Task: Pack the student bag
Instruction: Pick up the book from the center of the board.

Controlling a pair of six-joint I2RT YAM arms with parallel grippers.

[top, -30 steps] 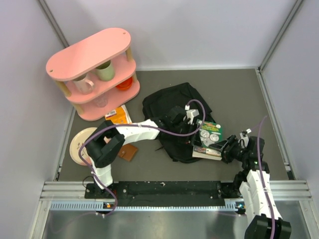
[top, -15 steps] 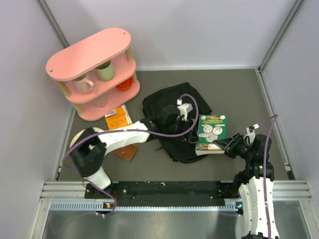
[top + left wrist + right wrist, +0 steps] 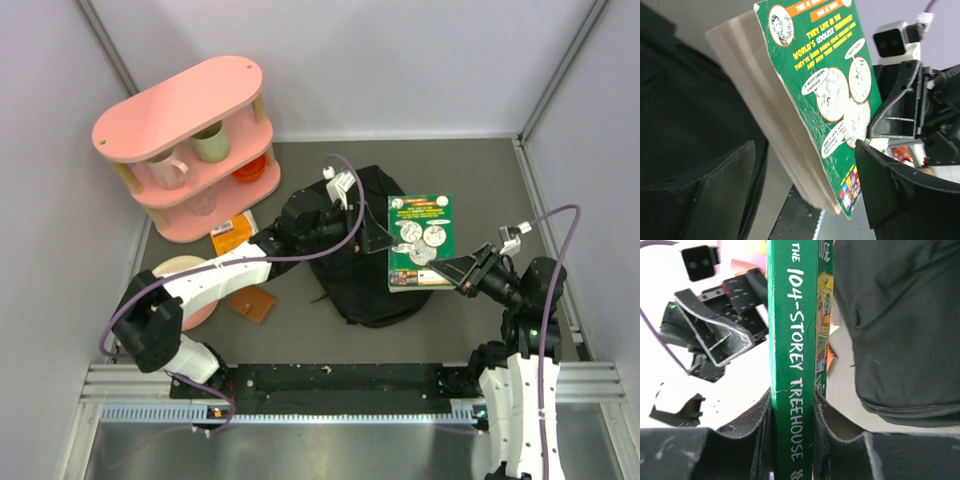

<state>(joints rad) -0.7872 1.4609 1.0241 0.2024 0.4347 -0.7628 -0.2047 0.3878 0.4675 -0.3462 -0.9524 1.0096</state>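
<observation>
Right gripper (image 3: 456, 272), fingers clamped on the spine of a green book (image 3: 420, 240), holds it raised at the 3 o'clock edge of the student bag (image 3: 368, 296) lying mid-table, while the left gripper (image 3: 371, 233), fingers spread wide, hovers over the bag, probably to grasp the book's free edge.

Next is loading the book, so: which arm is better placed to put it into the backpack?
Right. The right gripper is shut on the green book, next to the student bag. The left gripper is open, holding nothing, beside the book.
</observation>
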